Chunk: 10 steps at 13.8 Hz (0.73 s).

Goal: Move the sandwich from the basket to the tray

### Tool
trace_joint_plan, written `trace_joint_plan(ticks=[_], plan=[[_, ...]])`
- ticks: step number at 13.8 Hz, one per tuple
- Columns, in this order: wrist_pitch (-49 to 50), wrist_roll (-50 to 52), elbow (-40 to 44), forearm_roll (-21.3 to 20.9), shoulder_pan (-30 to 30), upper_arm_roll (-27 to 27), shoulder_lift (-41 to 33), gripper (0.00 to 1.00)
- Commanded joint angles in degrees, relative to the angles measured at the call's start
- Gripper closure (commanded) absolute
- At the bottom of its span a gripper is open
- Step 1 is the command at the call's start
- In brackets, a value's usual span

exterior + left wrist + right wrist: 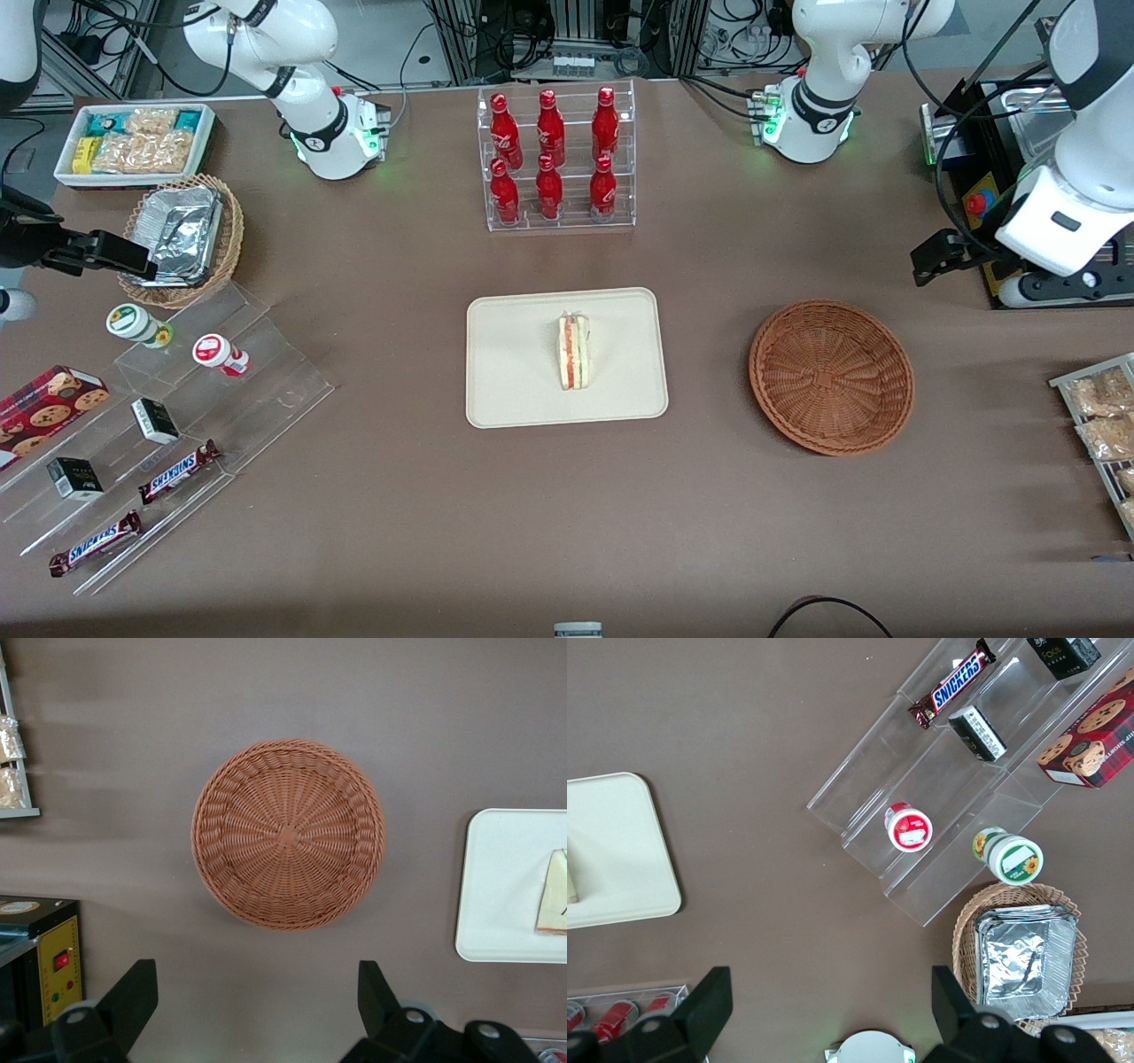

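The sandwich (574,352) stands on its edge in the middle of the cream tray (514,390), its orange-red and green filling showing. The reddish-brown wicker basket (831,377) sits empty beside the tray, toward the working arm's end of the table. My left gripper (930,263) hangs high above the table, farther from the front camera than the basket and apart from it. Its fingers are open with nothing between them. The left wrist view shows the gripper (257,997), the empty basket (288,833), part of the tray (496,904) and a corner of the sandwich (554,895).
A clear rack of red bottles (554,159) stands farther back than the tray. A black control box (1010,186) and a wire rack of snack bags (1103,425) are near the working arm. A clear stepped shelf with snacks (177,390), a tan basket with foil containers (182,235) and a white snack bin (133,142) lie toward the parked arm's end.
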<state>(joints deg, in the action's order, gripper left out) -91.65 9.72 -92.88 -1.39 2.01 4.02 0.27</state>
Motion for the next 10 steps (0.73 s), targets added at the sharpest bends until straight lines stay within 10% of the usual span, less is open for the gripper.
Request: trace_joint_plan(ticks=[1,10], plan=[[0.4,-3.6,-3.5,0.9,-0.6,-1.2,-4.4,0.0],[1.2,-5.4,1.6,0.3,-0.4,-1.6,-2.0,0.0]])
